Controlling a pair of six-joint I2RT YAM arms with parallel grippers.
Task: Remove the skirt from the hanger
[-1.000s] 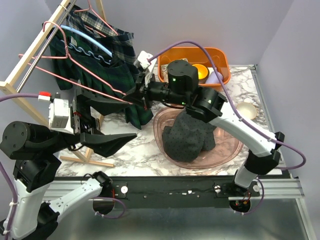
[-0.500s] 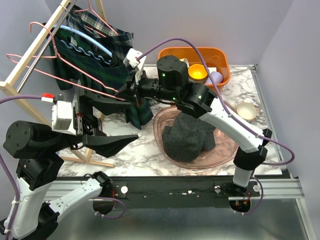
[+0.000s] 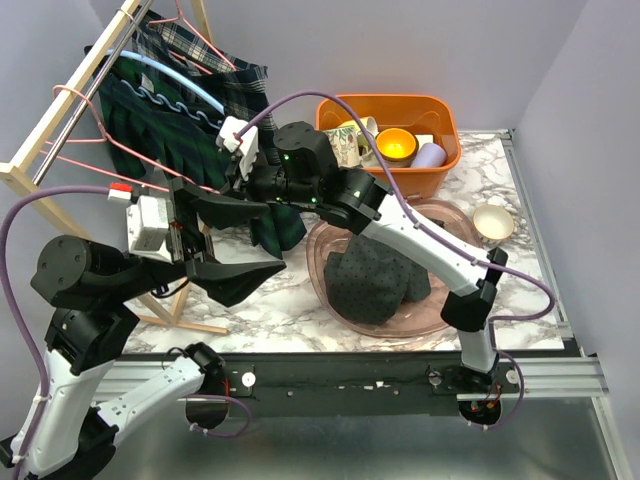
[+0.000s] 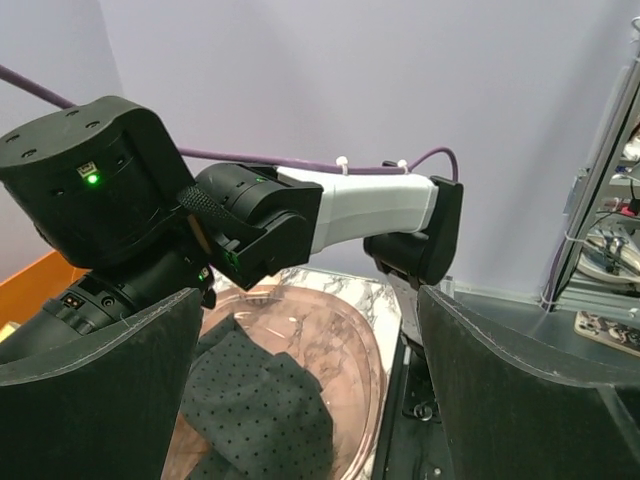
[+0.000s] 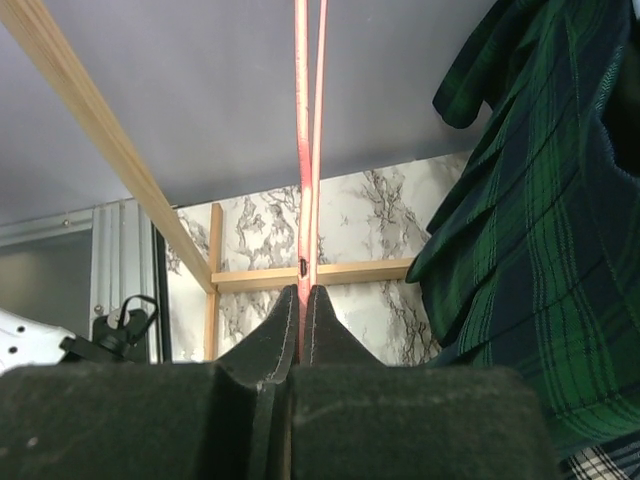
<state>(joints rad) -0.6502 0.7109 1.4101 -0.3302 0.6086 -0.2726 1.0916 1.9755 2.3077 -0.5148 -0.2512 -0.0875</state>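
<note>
Skirt [image 3: 150,130], green plaid, hangs on blue hanger at the far-left corner of the tabletop [image 3: 270,312]. Right gripper [image 5: 303,300] has its jaws clamped on a pink hanger's wire; left gripper [image 3: 237,240] jaws gape wide, holding nothing.

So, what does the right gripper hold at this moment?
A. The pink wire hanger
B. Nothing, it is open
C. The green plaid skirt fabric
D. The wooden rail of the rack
A: in the right wrist view, the right gripper is shut on the thin pink wire hanger, while the green plaid skirt hangs off to the side, outside the fingers.
</note>
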